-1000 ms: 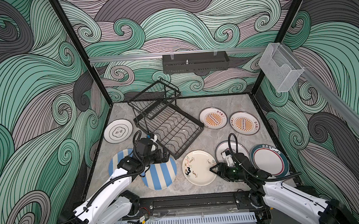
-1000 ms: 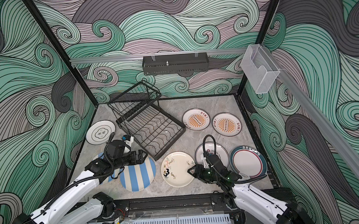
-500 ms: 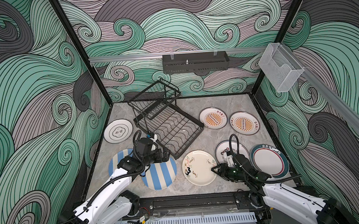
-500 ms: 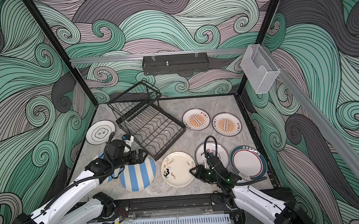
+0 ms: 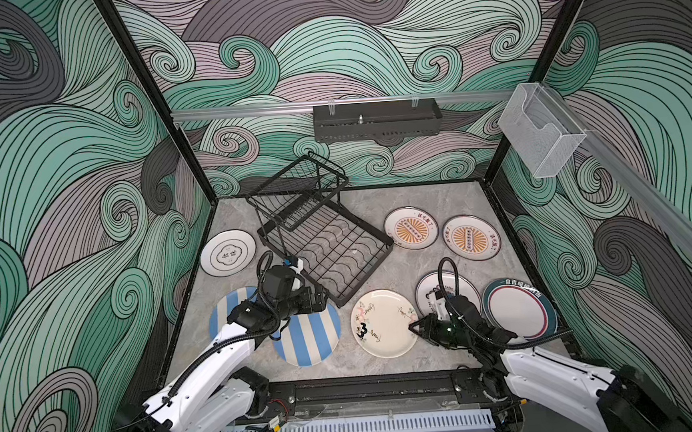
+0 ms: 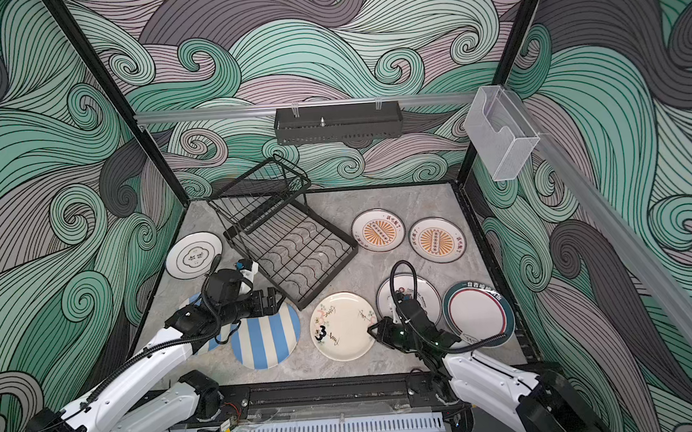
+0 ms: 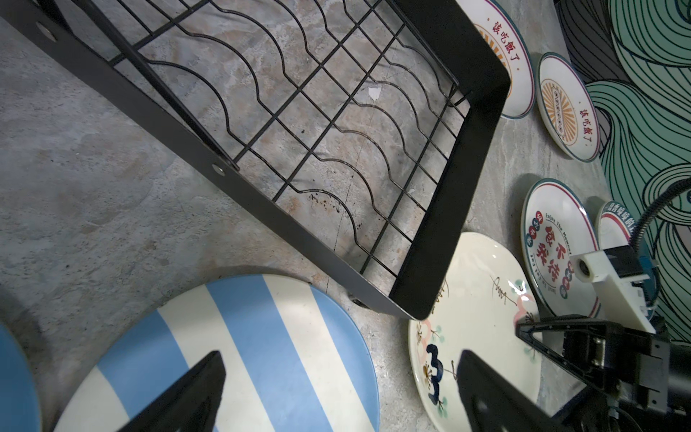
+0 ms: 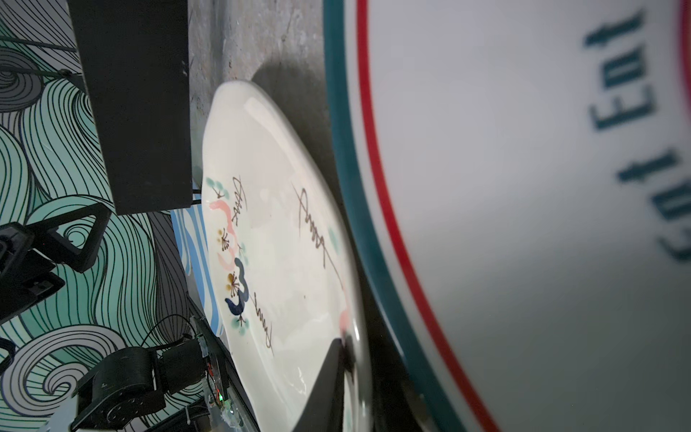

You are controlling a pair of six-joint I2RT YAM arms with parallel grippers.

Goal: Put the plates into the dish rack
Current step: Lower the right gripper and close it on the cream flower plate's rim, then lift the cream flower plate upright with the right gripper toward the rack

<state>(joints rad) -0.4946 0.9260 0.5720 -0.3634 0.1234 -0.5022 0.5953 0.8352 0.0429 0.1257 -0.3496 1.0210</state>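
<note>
At cream plate (image 5: 378,321) rim, right gripper (image 5: 413,326) pinches it; left gripper (image 5: 322,300) hovers open.

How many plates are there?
8. A white plate back left; two striped plates front left, one partly covered; a cream plate front middle; two orange plates back right; a lettered plate and a teal-rimmed plate front right. More could be hidden.

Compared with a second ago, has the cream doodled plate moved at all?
No. The cream plate sits in the same spot, just off the dish rack's near corner.
</note>
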